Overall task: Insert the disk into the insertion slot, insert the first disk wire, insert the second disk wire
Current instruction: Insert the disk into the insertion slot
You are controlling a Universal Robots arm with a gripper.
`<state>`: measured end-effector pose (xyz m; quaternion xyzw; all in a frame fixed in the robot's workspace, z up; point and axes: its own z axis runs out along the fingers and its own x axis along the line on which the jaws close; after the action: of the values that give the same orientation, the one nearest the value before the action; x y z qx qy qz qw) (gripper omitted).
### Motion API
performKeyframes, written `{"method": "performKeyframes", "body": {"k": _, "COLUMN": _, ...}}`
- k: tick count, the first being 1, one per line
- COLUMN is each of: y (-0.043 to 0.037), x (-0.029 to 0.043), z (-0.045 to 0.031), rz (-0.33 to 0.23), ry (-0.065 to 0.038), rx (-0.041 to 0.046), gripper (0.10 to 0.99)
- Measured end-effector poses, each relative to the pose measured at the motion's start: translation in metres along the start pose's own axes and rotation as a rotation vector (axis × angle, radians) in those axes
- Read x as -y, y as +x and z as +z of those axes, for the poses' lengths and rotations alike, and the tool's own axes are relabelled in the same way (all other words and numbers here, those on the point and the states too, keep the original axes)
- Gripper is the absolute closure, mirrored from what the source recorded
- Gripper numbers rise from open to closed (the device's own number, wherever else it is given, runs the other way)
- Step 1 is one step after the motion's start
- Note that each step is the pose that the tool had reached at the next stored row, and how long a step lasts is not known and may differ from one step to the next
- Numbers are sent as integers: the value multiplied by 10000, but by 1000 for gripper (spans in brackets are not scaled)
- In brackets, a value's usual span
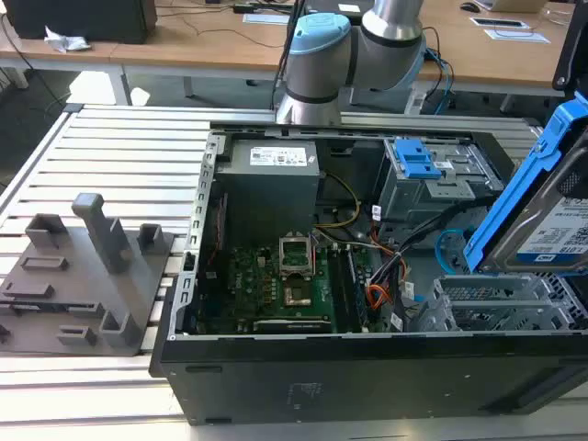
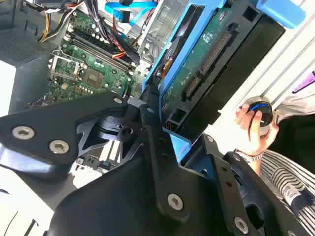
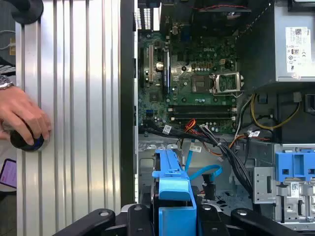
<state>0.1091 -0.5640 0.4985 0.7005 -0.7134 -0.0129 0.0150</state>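
My gripper (image 3: 174, 215) clamps the disk (image 1: 556, 225), tilted above the slot (image 1: 501, 308); levelling it square should ease entry.

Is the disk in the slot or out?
Out. In the exterior view the disk hangs tilted above the slot; in the second wrist view the gripper clamps its blue frame.

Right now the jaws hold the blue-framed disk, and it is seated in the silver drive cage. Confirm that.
Not seated. The exterior view shows the disk raised and tilted over the insertion slot, not yet in it. The jaws do hold it.
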Motion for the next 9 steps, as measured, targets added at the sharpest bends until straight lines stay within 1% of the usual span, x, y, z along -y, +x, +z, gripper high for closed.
{"method": "performKeyframes", "body": {"k": 9, "y": 0, "x": 3, "z": 69, "rz": -1, "ry": 0, "rx": 0, "gripper": 722}}
